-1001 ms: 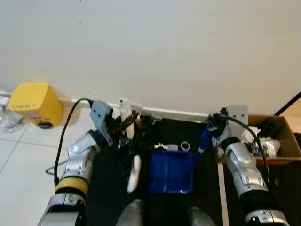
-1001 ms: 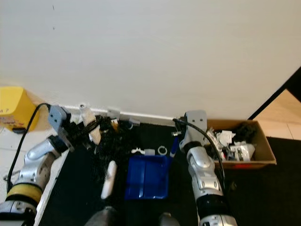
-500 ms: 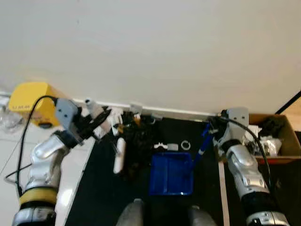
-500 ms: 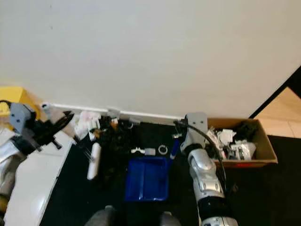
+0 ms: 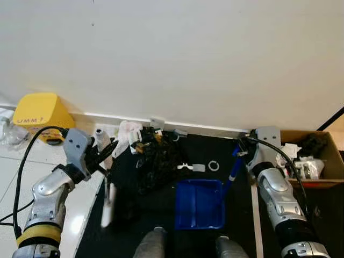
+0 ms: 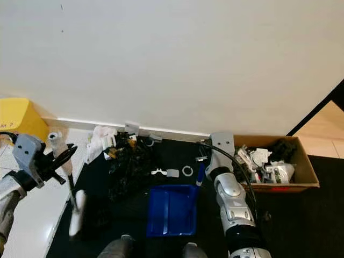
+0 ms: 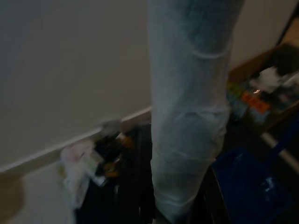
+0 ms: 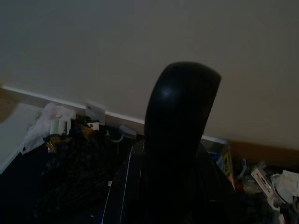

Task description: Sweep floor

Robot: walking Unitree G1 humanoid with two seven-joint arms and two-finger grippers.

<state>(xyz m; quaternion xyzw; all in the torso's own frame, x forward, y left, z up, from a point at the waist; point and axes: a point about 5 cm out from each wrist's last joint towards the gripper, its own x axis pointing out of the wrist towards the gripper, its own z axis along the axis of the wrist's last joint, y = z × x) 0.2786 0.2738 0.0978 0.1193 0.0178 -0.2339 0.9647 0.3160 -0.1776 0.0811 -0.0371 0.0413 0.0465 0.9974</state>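
Note:
My left gripper (image 5: 101, 151) is shut on the white handle (image 7: 187, 116) of a small brush. The thin shaft runs down to a pale, blurred brush head (image 5: 107, 207) at the left edge of the black mat (image 5: 161, 209). A blue dustpan (image 5: 199, 205) lies flat on the mat in front of my feet. My right gripper (image 5: 243, 150) is shut on its blue handle (image 5: 234, 167). Between them, against the wall, lies a pile of black tangled debris (image 5: 156, 158) with crumpled white paper (image 5: 127, 133), small white bits (image 5: 185, 167) and a ring (image 5: 214, 165).
A yellow box (image 5: 36, 111) stands on the white tiles at far left by the wall. An open cardboard box (image 5: 316, 158) full of scraps sits at right. A white baseboard (image 5: 204, 129) runs along the wall. My feet (image 5: 156, 244) show at the bottom.
My left arm has swung left and back with the brush, away from the debris pile to the mat's left edge. The dustpan and right arm have stayed put.

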